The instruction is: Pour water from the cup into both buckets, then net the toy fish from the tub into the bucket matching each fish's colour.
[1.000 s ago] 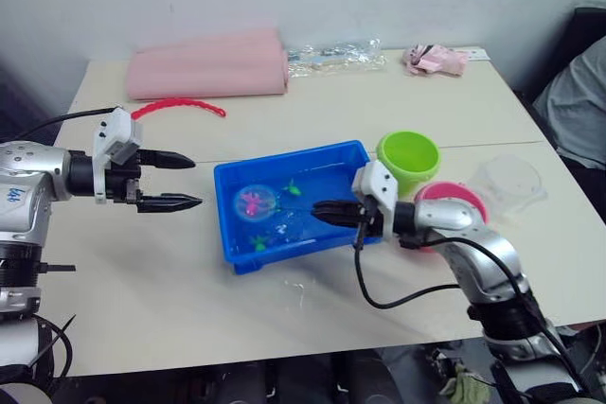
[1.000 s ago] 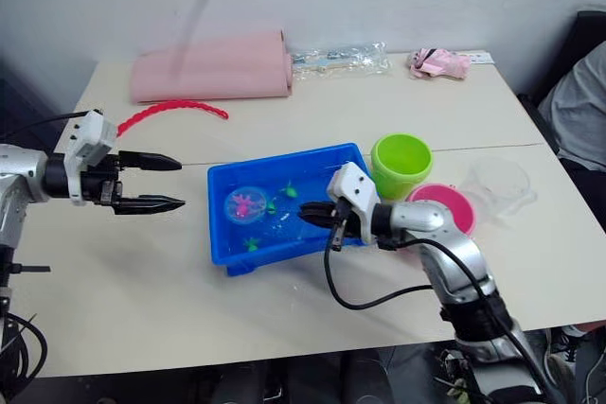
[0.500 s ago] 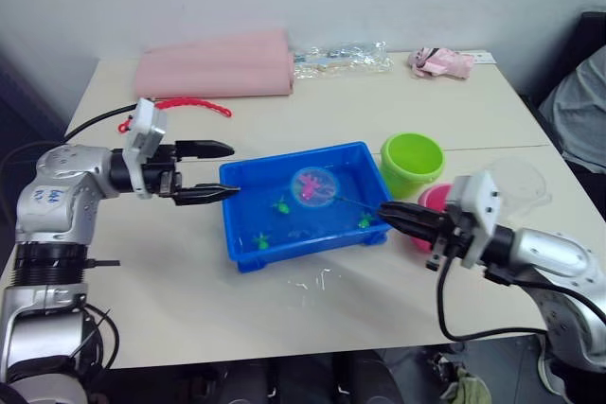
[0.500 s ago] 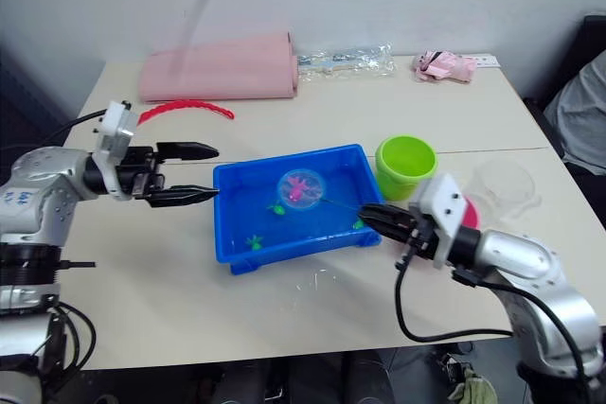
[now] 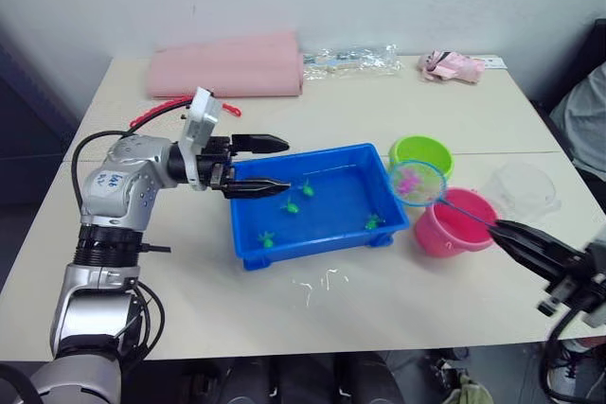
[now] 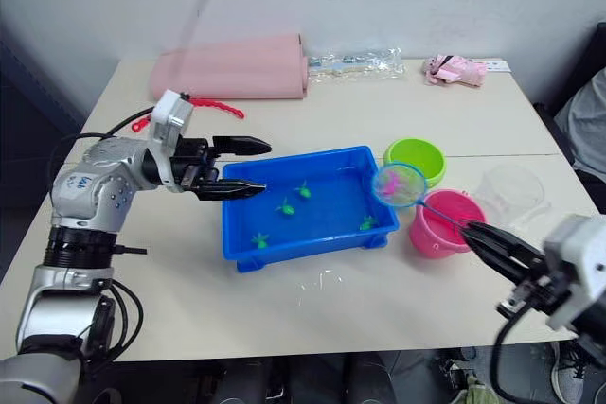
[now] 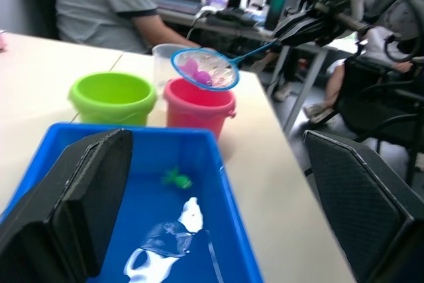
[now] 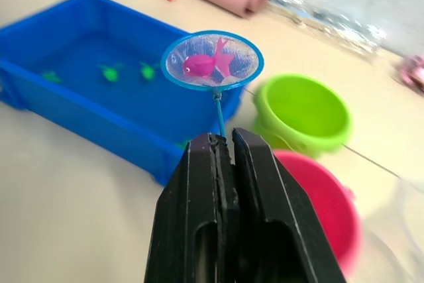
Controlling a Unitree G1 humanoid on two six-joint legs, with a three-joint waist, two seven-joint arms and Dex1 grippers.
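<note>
Right gripper (image 5: 511, 231) is clenched on the thin handle of the net (image 5: 417, 183), held out high at the table's right edge. Net hoop hangs in the air between the tub's right end and the two buckets, just above the pink bucket (image 5: 454, 224) rim, lime green bucket (image 5: 422, 154) right behind it. Pink fish (image 8: 207, 63) sits in the mesh; possibly more than one, hard to tell.

Tub (image 5: 322, 203) is mid-table with water and four green fish (image 5: 292, 206) inside. Left gripper (image 5: 270, 164) is released, fingers spread wide, one tip over the tub's left rim, the other just behind it, holding nothing.

Clear cup (image 5: 524, 186) stands upright right of the pink bucket, near it. Far side of table (image 5: 170, 272): pink roll (image 5: 227, 64), red beaded strip (image 5: 156, 112), plastic bag (image 5: 355, 58).
</note>
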